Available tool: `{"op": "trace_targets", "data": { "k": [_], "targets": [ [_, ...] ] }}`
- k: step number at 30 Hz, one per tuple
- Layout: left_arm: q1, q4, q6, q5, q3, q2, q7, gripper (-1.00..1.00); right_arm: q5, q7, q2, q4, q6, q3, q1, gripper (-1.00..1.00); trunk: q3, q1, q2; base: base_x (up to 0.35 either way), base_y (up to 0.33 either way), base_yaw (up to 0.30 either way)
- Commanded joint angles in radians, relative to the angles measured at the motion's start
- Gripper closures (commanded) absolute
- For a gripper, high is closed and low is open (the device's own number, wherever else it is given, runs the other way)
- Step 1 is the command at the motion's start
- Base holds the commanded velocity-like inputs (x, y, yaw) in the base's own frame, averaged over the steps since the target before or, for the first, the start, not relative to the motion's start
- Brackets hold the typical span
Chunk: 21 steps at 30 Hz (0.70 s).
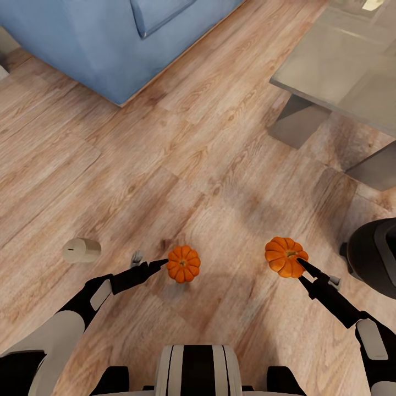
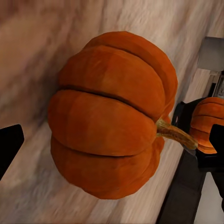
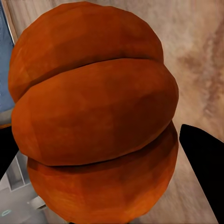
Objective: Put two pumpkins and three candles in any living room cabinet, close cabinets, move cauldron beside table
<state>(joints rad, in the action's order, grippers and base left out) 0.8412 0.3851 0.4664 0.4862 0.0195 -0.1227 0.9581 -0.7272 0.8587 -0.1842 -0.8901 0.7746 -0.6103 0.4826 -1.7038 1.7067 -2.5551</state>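
Both arms are out over the pale wooden plank floor (image 1: pixel 181 165), only the right one carrying a prize. The left gripper (image 1: pixel 165 263) is open around a small ribbed orange pumpkin (image 1: pixel 183 264), still resting on the boards. The right gripper (image 1: pixel 300 264) grips the second ribbed orange pumpkin (image 1: pixel 285 256), stem turned toward the arm. A stubby tan candle (image 1: pixel 81 250) stands upright on the floor beyond the left arm. The blue sofa (image 1: pixel 99 38) stands ahead on the left, the grey glass-topped table (image 1: pixel 341 71) ahead on the right, and a dark rounded cauldron (image 1: pixel 374 256) sits just beside the right arm.
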Motion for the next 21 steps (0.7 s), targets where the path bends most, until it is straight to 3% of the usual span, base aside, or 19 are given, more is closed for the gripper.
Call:
{"op": "trace_targets", "data": {
  "k": [1,21],
  "targets": [
    [0.001,0.0,0.009,0.003,0.002,0.0,0.002,-1.0,-0.003,0.002,0.0,0.0,0.006,-0.002,0.001,1.0,0.0,0.0,0.0,0.055,-0.084,0.0],
    [0.0,-0.001,0.008,0.003,0.002,0.0,-0.004,-1.0,-0.003,0.002,0.0,0.0,0.006,-0.002,0.0,1.0,0.0,0.0,0.0,0.004,-0.088,0.0]
  ]
}}
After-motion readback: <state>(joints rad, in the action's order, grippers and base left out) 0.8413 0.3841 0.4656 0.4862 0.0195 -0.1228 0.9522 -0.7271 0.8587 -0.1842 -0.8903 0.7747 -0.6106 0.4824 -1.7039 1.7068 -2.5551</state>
